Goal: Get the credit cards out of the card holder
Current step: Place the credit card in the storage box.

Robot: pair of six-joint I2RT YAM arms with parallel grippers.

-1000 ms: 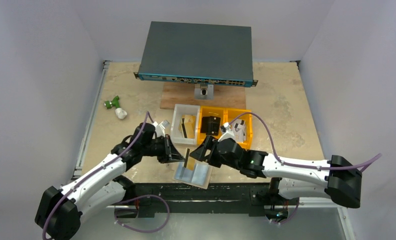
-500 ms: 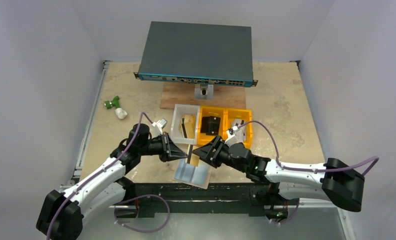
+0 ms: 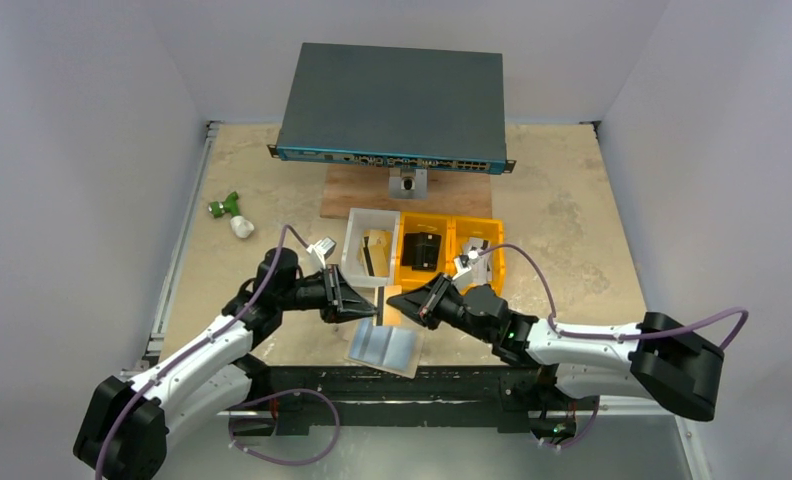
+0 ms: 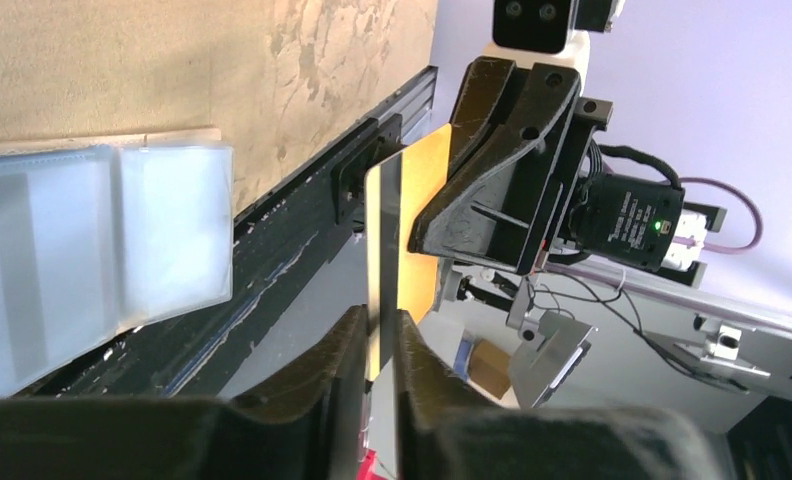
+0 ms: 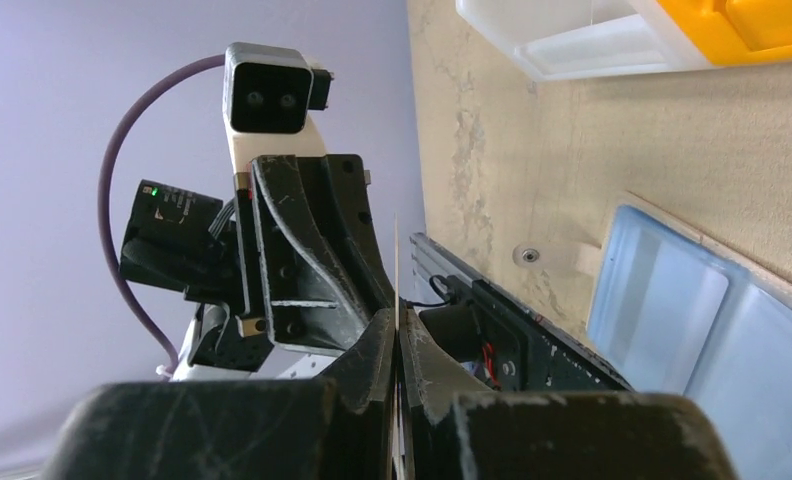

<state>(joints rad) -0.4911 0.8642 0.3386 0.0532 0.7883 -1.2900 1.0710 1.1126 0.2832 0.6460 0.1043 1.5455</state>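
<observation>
Right gripper [image 3: 393, 299] clamped card [image 4: 415, 200]; holder [image 3: 384, 347] unfolded

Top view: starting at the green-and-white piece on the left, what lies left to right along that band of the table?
green-and-white piece → white bin → orange bin with black block → second orange bin

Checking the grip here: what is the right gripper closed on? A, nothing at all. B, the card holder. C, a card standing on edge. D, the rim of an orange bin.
C: the right gripper is shut on a thin card held on edge, while the card holder lies open on the table with neither gripper touching it.
</observation>
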